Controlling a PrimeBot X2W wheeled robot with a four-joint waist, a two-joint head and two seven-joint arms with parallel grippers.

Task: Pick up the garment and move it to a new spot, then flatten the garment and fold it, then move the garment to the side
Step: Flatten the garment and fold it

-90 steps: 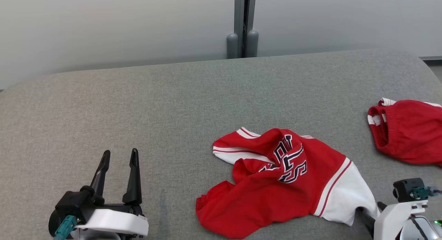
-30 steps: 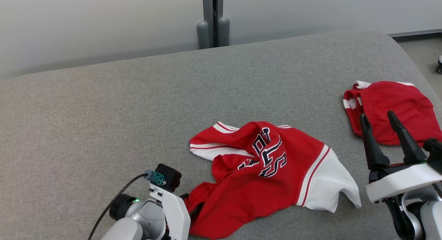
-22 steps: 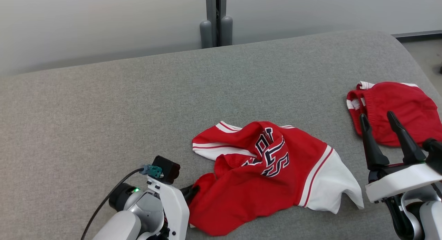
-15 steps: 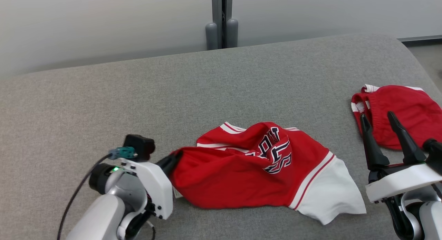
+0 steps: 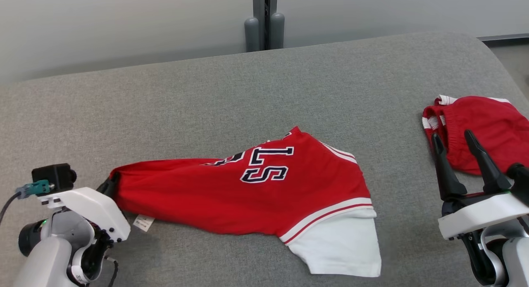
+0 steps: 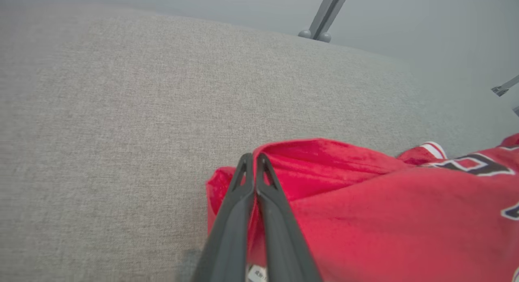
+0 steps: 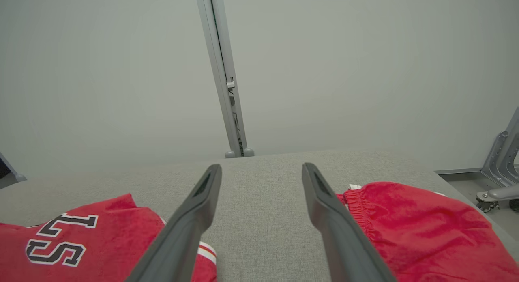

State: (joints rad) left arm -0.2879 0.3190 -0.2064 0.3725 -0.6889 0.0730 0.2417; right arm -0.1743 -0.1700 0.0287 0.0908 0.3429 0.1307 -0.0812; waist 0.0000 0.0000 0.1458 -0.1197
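1. Grip: left gripper (image 6: 254, 159) fingers pinch red garment (image 5: 248, 188) at its left edge (beside white tag (image 5: 143, 223)); cloth stretched across tabletop (image 5: 206, 97) centre.
2. Drag low, slowly; right gripper (image 5: 451, 135) spread, empty.

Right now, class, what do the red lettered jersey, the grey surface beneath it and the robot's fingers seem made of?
Red jersey: soft knit fabric, matte; it drapes and creases. Grey surface: woven upholstery cloth, probably padded; fine weave, rounded edge. Dark fingers: likely moulded plastic, smooth, slight sheen.
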